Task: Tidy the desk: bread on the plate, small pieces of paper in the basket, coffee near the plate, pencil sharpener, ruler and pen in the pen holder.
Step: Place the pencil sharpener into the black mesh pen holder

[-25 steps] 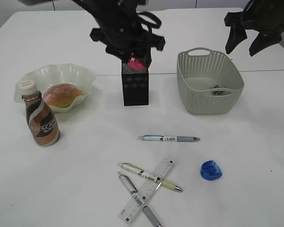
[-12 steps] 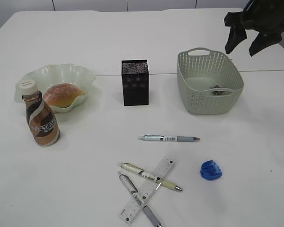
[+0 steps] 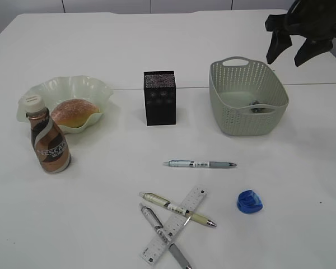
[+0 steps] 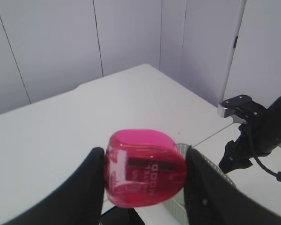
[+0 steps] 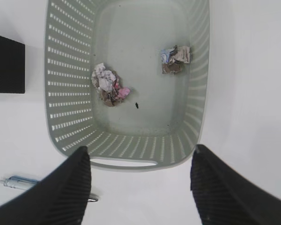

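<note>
My left gripper [image 4: 145,176] is shut on a pink pencil sharpener [image 4: 147,164], held high above the desk; this arm is outside the exterior view. A blue pencil sharpener [image 3: 250,202] lies on the desk at the front right. Three pens [image 3: 199,163] [image 3: 201,219] [image 3: 149,214] and the clear ruler [image 3: 195,200] lie at the front centre. The black pen holder [image 3: 160,98] stands mid-table. The bread [image 3: 74,112] sits on the plate [image 3: 73,85], with the coffee [image 3: 49,143] beside it. Two small pieces of paper [image 5: 107,84] [image 5: 175,59] lie in the basket [image 3: 221,106]. My right gripper [image 3: 285,59] hangs open above the basket.
The basket [image 5: 56,93] fills the right wrist view, with a pen [image 5: 18,183] and a corner of the pen holder [image 5: 7,68] at its left. The right arm [image 4: 262,136] shows at the right of the left wrist view. A seam [image 3: 319,84] crosses the desk.
Earlier the left arm hung over the pen holder with the pink sharpener; it has since left the exterior view. The right arm has not moved.
</note>
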Tool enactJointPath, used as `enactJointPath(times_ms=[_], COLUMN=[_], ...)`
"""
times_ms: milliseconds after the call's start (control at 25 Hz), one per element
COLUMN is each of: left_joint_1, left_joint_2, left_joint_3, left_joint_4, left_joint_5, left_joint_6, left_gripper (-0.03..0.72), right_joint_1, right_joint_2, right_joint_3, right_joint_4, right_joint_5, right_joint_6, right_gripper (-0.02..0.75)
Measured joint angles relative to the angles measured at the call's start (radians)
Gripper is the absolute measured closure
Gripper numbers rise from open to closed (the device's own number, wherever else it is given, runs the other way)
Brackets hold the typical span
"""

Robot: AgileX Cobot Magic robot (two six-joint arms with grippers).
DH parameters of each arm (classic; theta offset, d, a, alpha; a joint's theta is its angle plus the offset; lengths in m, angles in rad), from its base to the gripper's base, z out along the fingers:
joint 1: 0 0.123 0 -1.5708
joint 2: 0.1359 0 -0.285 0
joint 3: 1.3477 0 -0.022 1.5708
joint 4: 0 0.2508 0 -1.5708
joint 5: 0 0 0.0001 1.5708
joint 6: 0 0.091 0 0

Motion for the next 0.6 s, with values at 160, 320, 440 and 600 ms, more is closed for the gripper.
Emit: enactJointPath(times_ms=[160, 320, 440, 600], left_joint_1=[0.000, 0.025, 0.046, 0.090], left_joint_2=[-0.059, -0.065, -0.039, 0.089], left_joint_3=[0.286, 0.520, 0.573, 0.590], left_joint_4=[0.031, 0.011, -0.031, -0.075], left_joint_5=[-0.356, -0.671, -0.744, -0.844], left_joint_6=[0.008, 0.008, 0.009, 0.009], left_gripper=[0.356, 0.356, 0.356, 0.356], right_joint_1=[0.000, 0.000, 0.000, 0.000], right_joint_2=[0.000, 0.000, 0.000, 0.000], right_joint_3=[0.000, 0.000, 0.000, 0.000], right_joint_4=[0.000, 0.000, 0.000, 0.000], right_joint_5=[0.000, 0.000, 0.000, 0.000], right_joint_6=[0.000, 0.000, 0.000, 0.000], right_gripper=[0.248, 0.248, 0.248, 0.248])
